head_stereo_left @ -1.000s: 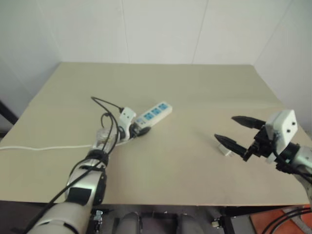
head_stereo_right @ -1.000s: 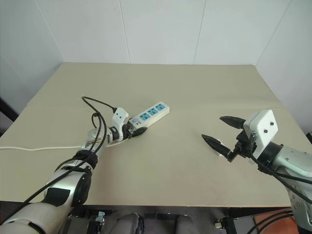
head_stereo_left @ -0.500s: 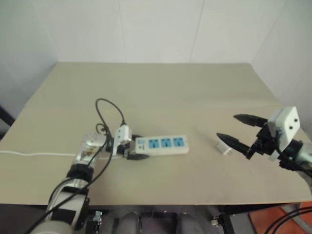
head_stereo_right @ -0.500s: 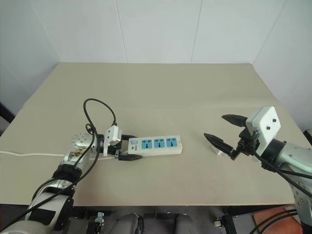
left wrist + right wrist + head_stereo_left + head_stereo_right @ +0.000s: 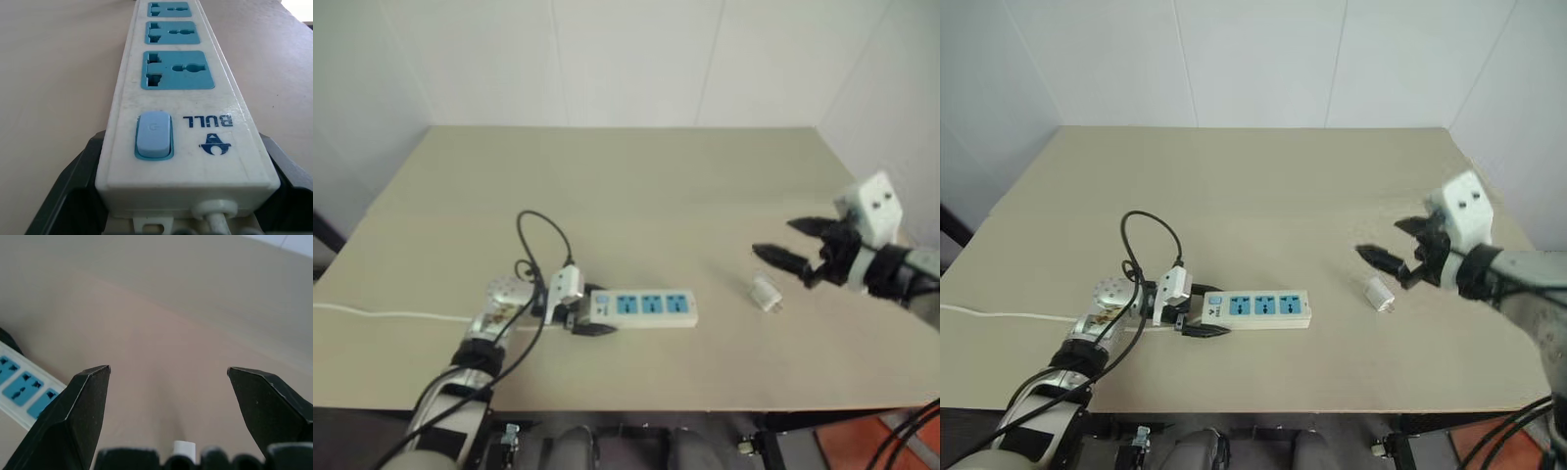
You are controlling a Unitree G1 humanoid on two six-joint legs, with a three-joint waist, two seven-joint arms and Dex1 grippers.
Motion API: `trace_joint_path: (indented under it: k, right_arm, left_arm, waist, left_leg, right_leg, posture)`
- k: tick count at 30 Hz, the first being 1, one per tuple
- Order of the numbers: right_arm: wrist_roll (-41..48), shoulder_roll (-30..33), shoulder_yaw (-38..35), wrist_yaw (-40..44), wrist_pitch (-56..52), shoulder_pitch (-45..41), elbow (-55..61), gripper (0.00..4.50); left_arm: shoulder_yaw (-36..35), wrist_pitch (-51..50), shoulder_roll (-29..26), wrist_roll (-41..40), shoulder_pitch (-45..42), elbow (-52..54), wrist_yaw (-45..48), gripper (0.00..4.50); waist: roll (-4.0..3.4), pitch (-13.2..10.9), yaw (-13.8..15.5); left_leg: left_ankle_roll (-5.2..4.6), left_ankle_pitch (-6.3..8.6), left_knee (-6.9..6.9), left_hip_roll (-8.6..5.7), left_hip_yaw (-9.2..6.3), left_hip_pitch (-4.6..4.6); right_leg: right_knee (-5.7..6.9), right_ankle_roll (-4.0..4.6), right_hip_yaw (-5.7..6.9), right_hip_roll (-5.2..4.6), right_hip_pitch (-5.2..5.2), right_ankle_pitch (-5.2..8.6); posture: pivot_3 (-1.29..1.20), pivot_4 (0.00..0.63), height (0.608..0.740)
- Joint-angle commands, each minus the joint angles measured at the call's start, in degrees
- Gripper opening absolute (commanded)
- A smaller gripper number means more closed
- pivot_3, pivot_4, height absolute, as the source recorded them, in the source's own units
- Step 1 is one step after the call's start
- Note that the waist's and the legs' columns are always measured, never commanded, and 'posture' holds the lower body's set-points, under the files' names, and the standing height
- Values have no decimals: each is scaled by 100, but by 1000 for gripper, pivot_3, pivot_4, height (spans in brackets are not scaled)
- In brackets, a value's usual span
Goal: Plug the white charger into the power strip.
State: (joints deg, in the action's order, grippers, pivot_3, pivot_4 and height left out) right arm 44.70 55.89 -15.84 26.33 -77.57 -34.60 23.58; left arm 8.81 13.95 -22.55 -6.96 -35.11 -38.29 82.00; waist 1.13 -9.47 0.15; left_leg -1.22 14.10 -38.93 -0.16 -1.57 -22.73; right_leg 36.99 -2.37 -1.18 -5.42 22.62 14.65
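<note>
The power strip (image 5: 646,306) lies flat across the near part of the beige table (image 5: 636,186), its three blue sockets facing up. My left gripper (image 5: 585,311) is shut on its switch end; in the left wrist view a black finger (image 5: 68,196) presses on each side of the strip (image 5: 176,98) by the blue switch. The white charger (image 5: 765,293) lies on the table to the right of the strip. My right gripper (image 5: 773,237) hovers open just above and beyond it, nothing between its fingers (image 5: 83,406). The charger's top (image 5: 184,448) peeks out at the base of those fingers.
The strip's thin white cord (image 5: 372,315) runs off the table's left edge. A black cable (image 5: 543,230) loops up over my left wrist. White walls stand behind and to the right of the table.
My left gripper pulled the strip toward the near edge and swung it crosswise, mostly in the first half second. My right gripper rose and moved forward past the charger, still open.
</note>
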Motion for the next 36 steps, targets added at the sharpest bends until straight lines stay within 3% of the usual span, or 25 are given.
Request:
trace_joint_path:
  k: [1, 7, 10, 17, 36]
  right_arm:
    - [98, 266, 768, -402, -1449, -1045, -864, 4500]
    - [824, 946, 3104, -151, -1493, -2367, -2088, 4500]
    - [563, 836, 3637, -56, -1493, -2629, -2475, 4500]
    - [-252, 507, 4430, 481, -1486, -2938, -3047, 4500]
    - [-2231, -471, 5404, 1986, -195, -2888, -4592, 4500]
  left_arm:
    - [96, -29, 99, -1, -54, -32, -32, 3324]
    - [129, -90, 160, -26, 87, 53, -107, 3324]
    - [133, -83, 148, -15, 152, 101, -134, 3324]
    - [135, -189, 130, -44, 241, 249, -187, 3324]
    - [109, -524, -2, -144, 573, 825, -228, 3324]
  waist:
    - [-1, 1, 44]
    - [-20, 12, 48]
    - [-23, 14, 45]
    - [-29, 17, 40]
    - [-36, 21, -19]
  left_leg:
    - [0, 0, 2, 1, -4, -2]
    - [-5, 2, 4, -4, 6, -54]
    - [-5, 2, 0, -4, 9, -53]
    - [-5, 2, 0, -5, 11, -54]
    - [-5, 2, 0, -9, 13, -53]
  right_leg:
    - [-5, 0, 10, 1, -1, 0]
    - [-9, 0, 2, -14, 56, 0]
    - [-4, 0, 3, -12, 56, 0]
    - [-1, -1, 2, -9, 61, 0]
    - [3, -1, 2, -4, 63, 0]
  posture:
    - [0, 150, 740]
    - [0, 150, 740]
    - [0, 150, 740]
    - [0, 150, 740]
    - [0, 150, 740]
